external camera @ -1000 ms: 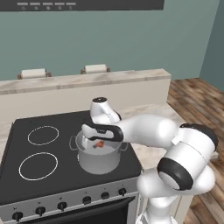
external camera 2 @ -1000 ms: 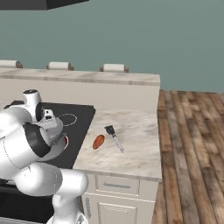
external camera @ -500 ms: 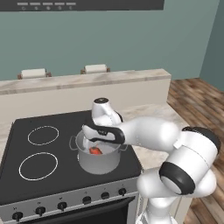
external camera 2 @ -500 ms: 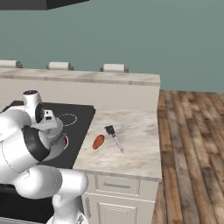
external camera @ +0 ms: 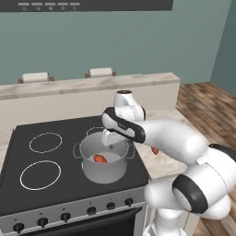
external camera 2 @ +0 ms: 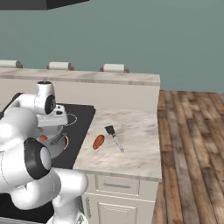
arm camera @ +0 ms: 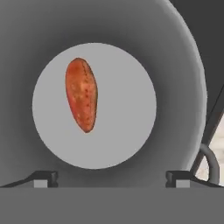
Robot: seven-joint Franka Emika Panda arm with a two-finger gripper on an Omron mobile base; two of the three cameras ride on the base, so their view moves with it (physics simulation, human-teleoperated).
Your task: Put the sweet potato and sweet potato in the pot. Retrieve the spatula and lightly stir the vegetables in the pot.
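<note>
One sweet potato (arm camera: 81, 94) lies free on the floor of the grey pot (arm camera: 175, 65), left of centre in the hand view. My gripper (arm camera: 111, 179) hangs straight above the pot's mouth, open, its fingertips (arm camera: 46, 177) far apart with nothing between them. In the left base view the pot (external camera: 92, 173) stands on the stove's right side with that sweet potato (external camera: 100, 158) inside and the gripper (external camera: 115, 142) just over the rim. The other sweet potato (external camera 2: 99, 141) rests on the marble counter, and the dark spatula (external camera 2: 113, 137) lies just right of it.
The black cooktop (external camera: 46, 161) has two ringed burners left of the pot. A raised marble ledge (external camera: 92, 85) runs along the back. The counter (external camera 2: 135, 148) ends at wooden floor (external camera 2: 192, 144) on the right.
The jaws have spread from a grip to wide open. The sweet potato they held has dropped to the pot's floor.
</note>
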